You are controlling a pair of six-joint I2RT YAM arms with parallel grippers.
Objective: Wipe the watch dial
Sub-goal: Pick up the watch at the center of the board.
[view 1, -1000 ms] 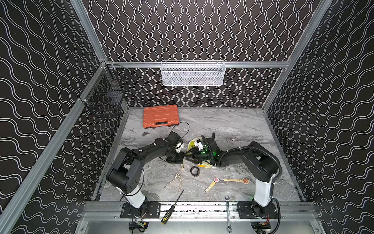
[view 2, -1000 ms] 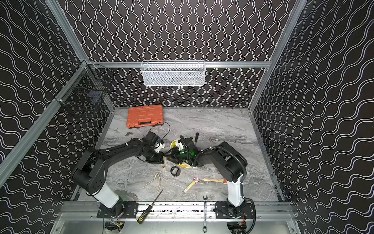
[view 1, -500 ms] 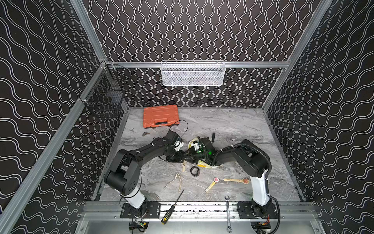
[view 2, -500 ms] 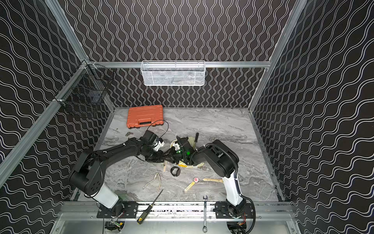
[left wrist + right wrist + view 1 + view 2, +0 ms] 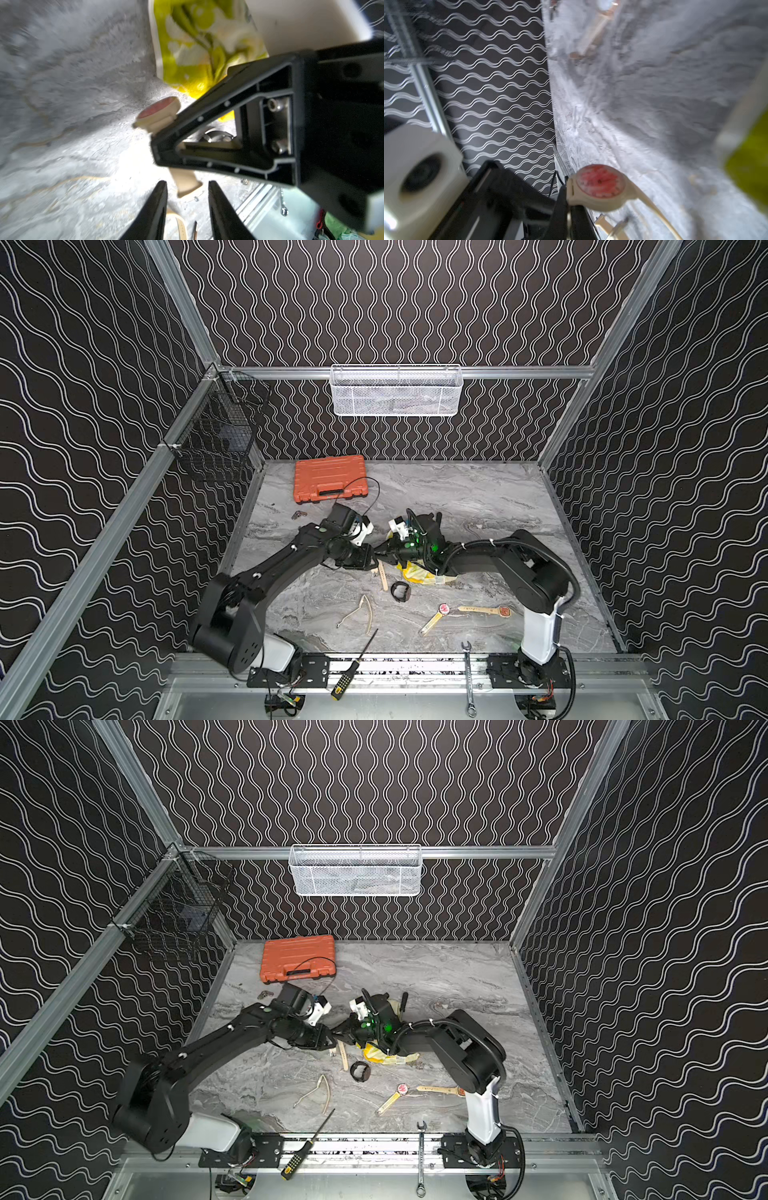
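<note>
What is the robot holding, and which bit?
The right tool pinches the beige watch by its strap beside the red dial; left tool holds nothing.

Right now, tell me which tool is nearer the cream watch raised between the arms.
Right. The right tool is shut on the cream watch by its strap. The left tool is open, its tips just short of the strap's loose end.

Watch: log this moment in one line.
right hand: shut on beige watch strap, red dial exposed | left hand: open | yellow-green cloth: on table, unheld
</note>
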